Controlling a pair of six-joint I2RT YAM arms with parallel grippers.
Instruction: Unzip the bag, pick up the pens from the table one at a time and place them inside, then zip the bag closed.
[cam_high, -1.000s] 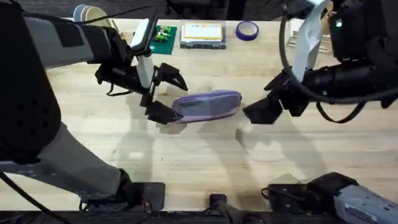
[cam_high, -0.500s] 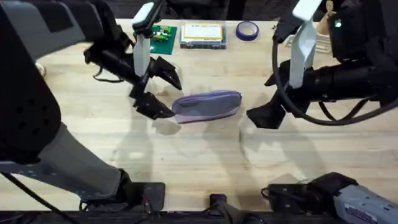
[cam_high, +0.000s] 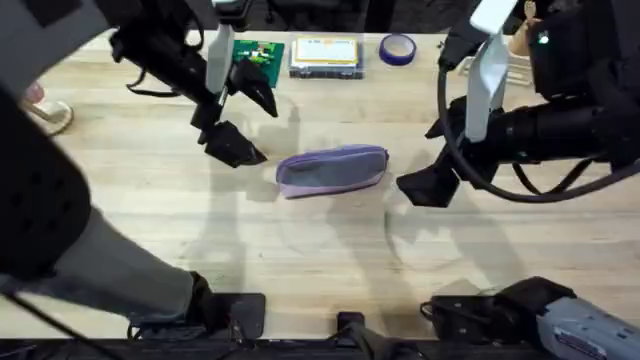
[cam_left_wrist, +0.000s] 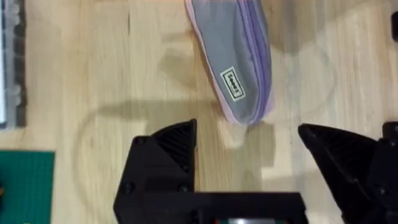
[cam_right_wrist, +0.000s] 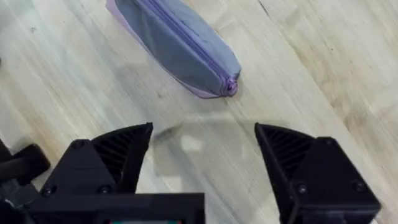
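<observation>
Nearest the arms' bases, the front strip of the table (cam_high: 330, 260) is bare wood. Farther in, about midway between the front and back edges, the bag (cam_high: 332, 168) lies flat with its long side running along the table's width, its zipper drawn shut from end to end as far as the wrist views show. Nothing is touching it.

The right gripper (cam_high: 432, 162) hovers just beside the bag's right end, its two black fingers spread wide apart with only wood between them; in its own camera the bag (cam_right_wrist: 177, 43) lies beyond the fingertips. The left gripper (cam_high: 238, 122) hangs near the bag's left end and a little toward the back edge, also spread wide and holding nothing; its camera shows the bag (cam_left_wrist: 239, 59) with a small label on the grey side.

Along the back edge sit a green board (cam_high: 257, 54), a flat yellow box (cam_high: 326, 55) and a roll of purple tape (cam_high: 397, 47).
</observation>
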